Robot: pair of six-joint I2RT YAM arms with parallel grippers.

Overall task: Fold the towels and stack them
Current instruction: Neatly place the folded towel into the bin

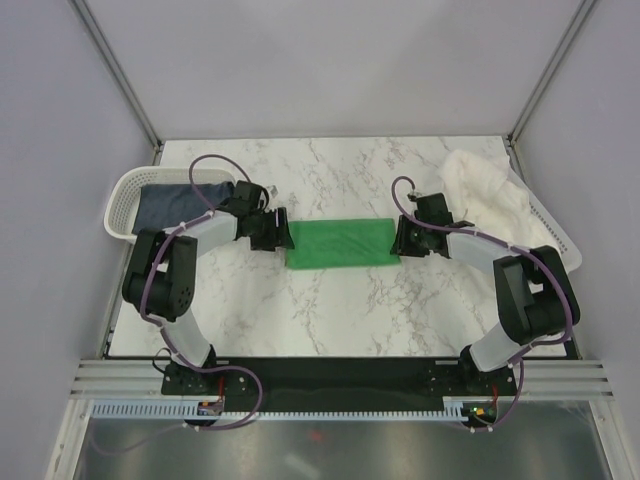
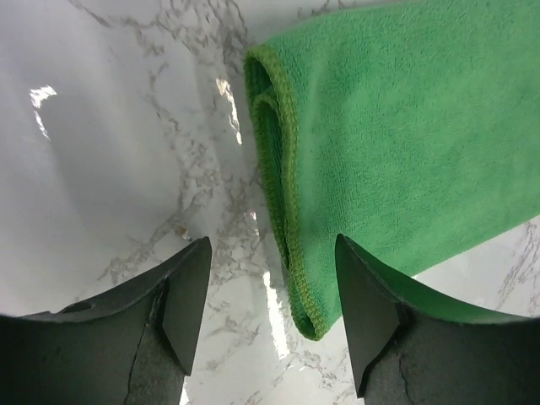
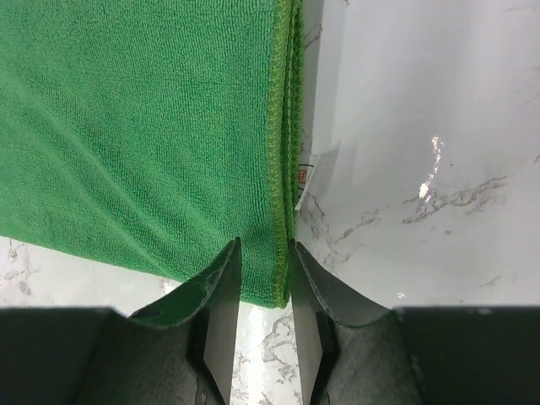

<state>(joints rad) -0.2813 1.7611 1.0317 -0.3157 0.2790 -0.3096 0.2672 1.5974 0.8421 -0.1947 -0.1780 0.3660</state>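
The bright green towel (image 1: 340, 243) lies folded into a long strip at the table's middle. My left gripper (image 1: 283, 235) is open at its left end; in the left wrist view the layered hem (image 2: 291, 211) sits between the fingers (image 2: 190, 295), close to the right one. My right gripper (image 1: 400, 238) is at the right end, partly open over the near corner of the towel's edge (image 3: 283, 169). The dark navy towel (image 1: 165, 205) lies in the left basket. The large white towel (image 1: 485, 185) is heaped at the back right.
A white perforated basket (image 1: 120, 200) stands at the left edge of the marble table and another (image 1: 555, 225) at the right edge under the white towel. A small white label (image 3: 305, 173) sticks out of the green towel's right edge.
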